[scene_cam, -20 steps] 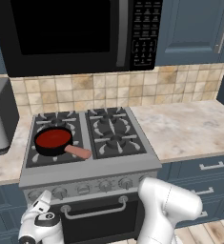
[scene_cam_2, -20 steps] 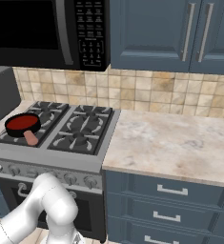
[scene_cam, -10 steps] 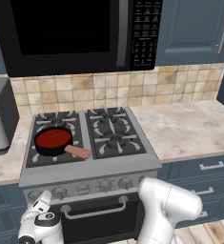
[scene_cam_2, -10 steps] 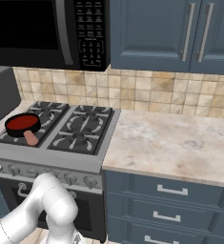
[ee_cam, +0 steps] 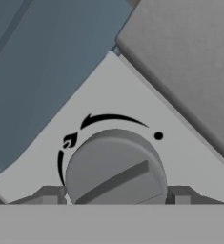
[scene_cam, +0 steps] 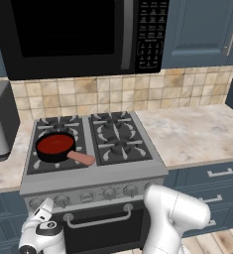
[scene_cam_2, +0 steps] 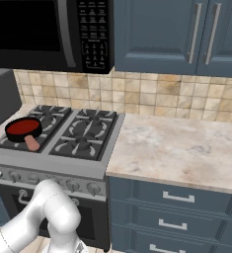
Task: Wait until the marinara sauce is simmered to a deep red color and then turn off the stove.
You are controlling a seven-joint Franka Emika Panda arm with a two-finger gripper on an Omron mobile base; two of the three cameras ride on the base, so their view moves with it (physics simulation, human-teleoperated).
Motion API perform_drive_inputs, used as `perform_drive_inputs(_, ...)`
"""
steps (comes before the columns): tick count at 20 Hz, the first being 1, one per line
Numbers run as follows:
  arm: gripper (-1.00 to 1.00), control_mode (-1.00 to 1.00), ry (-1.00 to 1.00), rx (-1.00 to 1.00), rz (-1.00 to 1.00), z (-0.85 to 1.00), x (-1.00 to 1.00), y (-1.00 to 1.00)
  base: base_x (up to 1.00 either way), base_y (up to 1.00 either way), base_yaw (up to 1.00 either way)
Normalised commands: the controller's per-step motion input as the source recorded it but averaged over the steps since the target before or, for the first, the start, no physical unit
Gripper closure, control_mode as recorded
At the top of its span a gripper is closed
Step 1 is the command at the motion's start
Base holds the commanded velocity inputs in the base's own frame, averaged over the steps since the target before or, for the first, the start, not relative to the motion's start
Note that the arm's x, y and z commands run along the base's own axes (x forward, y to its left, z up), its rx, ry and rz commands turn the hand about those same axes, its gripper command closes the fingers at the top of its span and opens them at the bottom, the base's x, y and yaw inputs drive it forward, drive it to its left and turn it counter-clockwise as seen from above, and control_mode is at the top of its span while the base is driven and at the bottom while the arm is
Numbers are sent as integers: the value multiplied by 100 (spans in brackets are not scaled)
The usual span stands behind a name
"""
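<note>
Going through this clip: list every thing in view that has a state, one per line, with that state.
marinara sauce: red, filling its pan
pan: on the front-left burner, handle toward the front
stove: oven door shut
knob: between the jaws, bar tilted
gripper: jaws straddle the knob, contact unclear
microwave: door shut
upper cabinets: doors shut
drawers: shut

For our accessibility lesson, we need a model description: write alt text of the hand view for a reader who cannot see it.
A round grey stove knob with a raised bar across its face sits close up between the two pincer fingertips, on a pale panel printed with a black flame mark and arc. Blue cabinet fronts lie on one side and a grey surface on the other.
</note>
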Motion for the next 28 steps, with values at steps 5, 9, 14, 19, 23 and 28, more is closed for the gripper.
perform_drive_inputs(5,100,-100,0,0,0,0,0,0,0,0,0)
perform_drive_inputs(9,100,-100,0,0,0,0,0,0,0,0,0)
perform_drive_inputs(14,100,-100,0,0,0,0,0,0,0,0,0)
perform_drive_inputs(19,100,-100,0,0,0,0,0,0,0,0,0)
perform_drive_inputs(23,100,-100,0,0,0,0,0,0,0,0,0)
perform_drive_inputs(28,100,-100,0,0,0,0,0,0,0,0,0)
